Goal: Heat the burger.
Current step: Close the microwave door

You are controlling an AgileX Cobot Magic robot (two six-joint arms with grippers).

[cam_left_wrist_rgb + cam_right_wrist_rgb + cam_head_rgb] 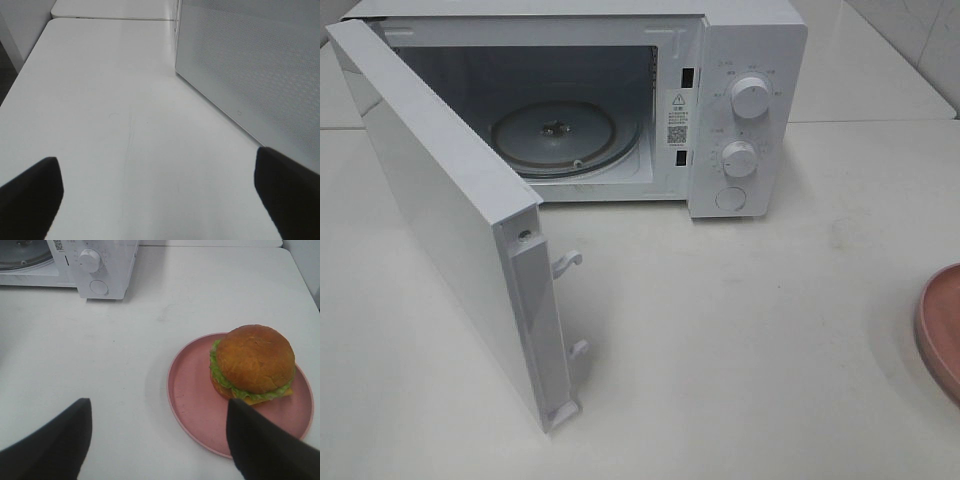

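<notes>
The burger does not appear in the exterior high view. Only the pink plate's [942, 330] rim enters at 3 o'clock, well apart from the microwave [745, 110] at 12 o'clock. Its door [440, 220] stands swung wide toward 8 o'clock, exposing the bare glass turntable [565, 138], presumably ready for loading.

Left wrist view: the left tool [160, 192] hangs spread and empty over bare worktop [115, 100], beside the door's perforated panel [250, 65].

Right wrist view: the burger [252, 365] sits on the plate's [192, 390] far half. The right tool [160, 440] hangs spread, gripping nothing, apparently lined up for a grasp. Open worktop separates plate and microwave [102, 265]; nothing obstructs.
</notes>
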